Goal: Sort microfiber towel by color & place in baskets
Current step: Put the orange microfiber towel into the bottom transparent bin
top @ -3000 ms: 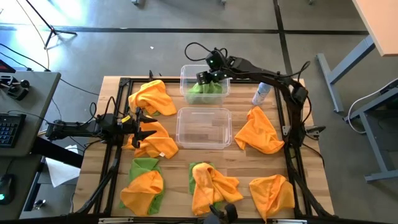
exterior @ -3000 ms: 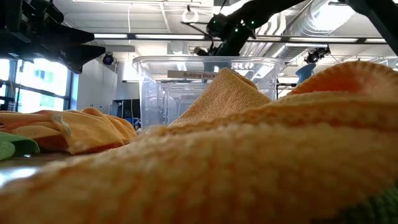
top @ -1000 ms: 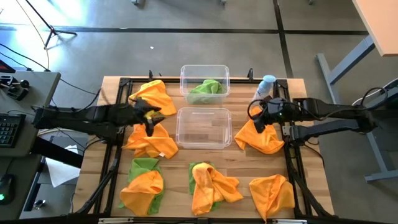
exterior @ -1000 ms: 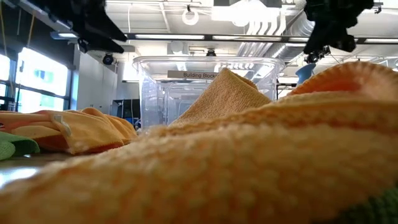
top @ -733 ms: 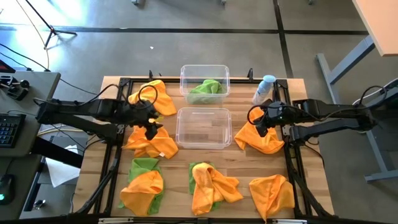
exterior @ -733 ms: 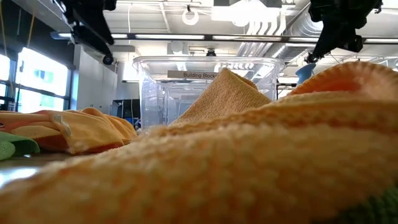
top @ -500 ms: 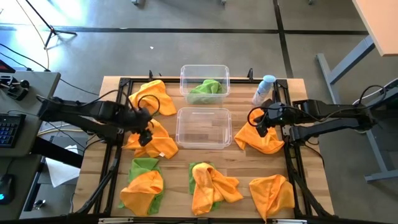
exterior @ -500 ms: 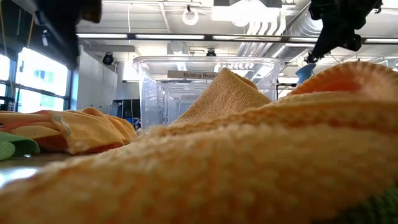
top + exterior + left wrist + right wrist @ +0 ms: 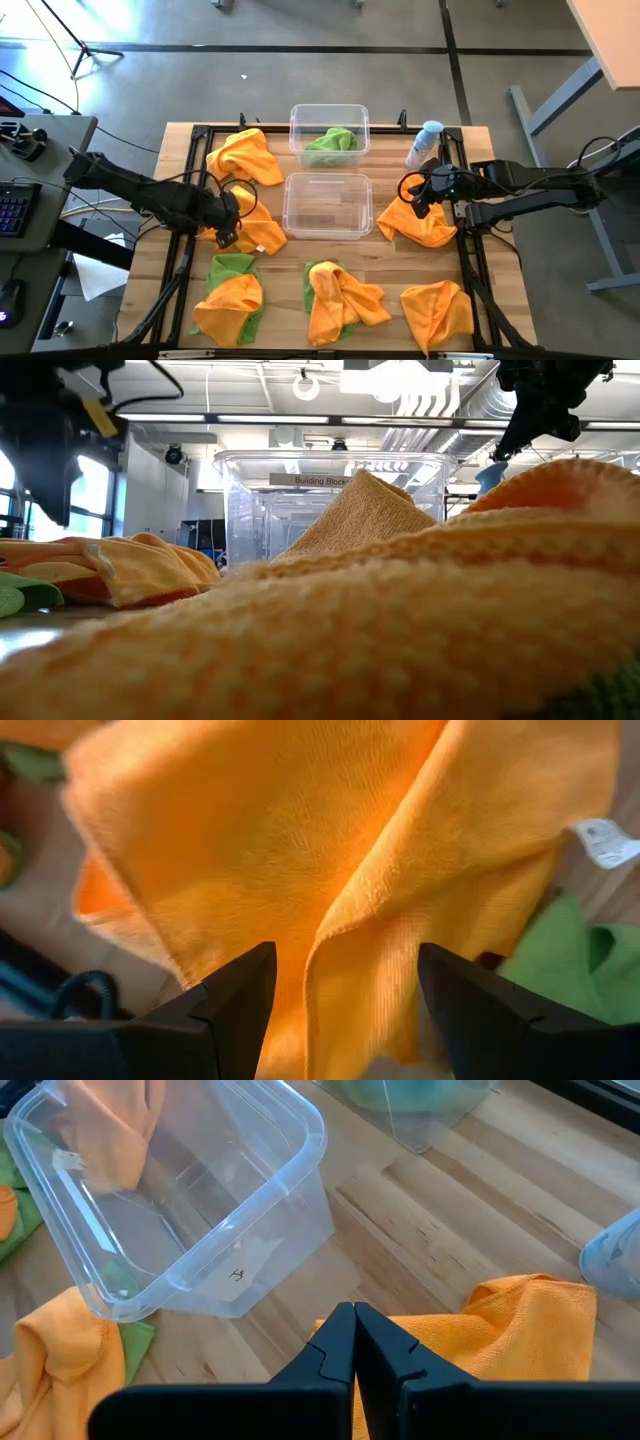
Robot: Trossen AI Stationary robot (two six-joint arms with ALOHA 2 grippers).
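A grey concrete floor surrounds the wooden tabletop point(image 9: 330, 250). The left end effector point(image 9: 345, 1005) hangs with fingers spread wide right over a crumpled orange towel point(image 9: 250, 228) at the table's left side, not yet gripping it. The right end effector point(image 9: 354, 1342) hovers, fingers pressed together and empty, above another orange towel point(image 9: 420, 215) near the spray bottle point(image 9: 424, 142). The far basket point(image 9: 329, 130) holds a green towel point(image 9: 330, 142); the near basket point(image 9: 328, 204) looks empty. The step appears to be picking orange; next, the left arm needs to drop, pinch a fold, and carry it to the near basket.
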